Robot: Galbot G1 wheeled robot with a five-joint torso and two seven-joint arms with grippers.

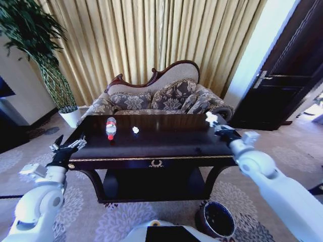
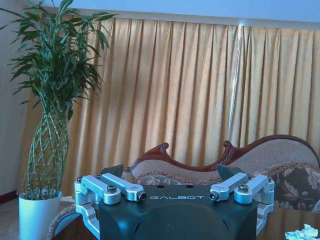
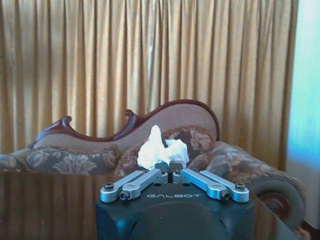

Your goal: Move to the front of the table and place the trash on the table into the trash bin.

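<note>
Paper wad (image 3: 161,149) pinched in right gripper (image 3: 169,165), jaws closed on it, above table's (image 1: 166,146) right rear corner | left gripper (image 1: 68,146) spread open at left edge | bottle (image 1: 111,127), second wad (image 1: 135,130) on tabletop | trash bin (image 1: 217,220) on floor, front right.

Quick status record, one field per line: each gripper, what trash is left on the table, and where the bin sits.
right gripper: shut on a paper wad, raised over the table's right rear corner
left gripper: open, holding nothing, at the table's left front corner
trash on table: plastic bottle lying left of centre; small paper wad beside it, apart
trash bin: on the carpet, front right of the table
</note>
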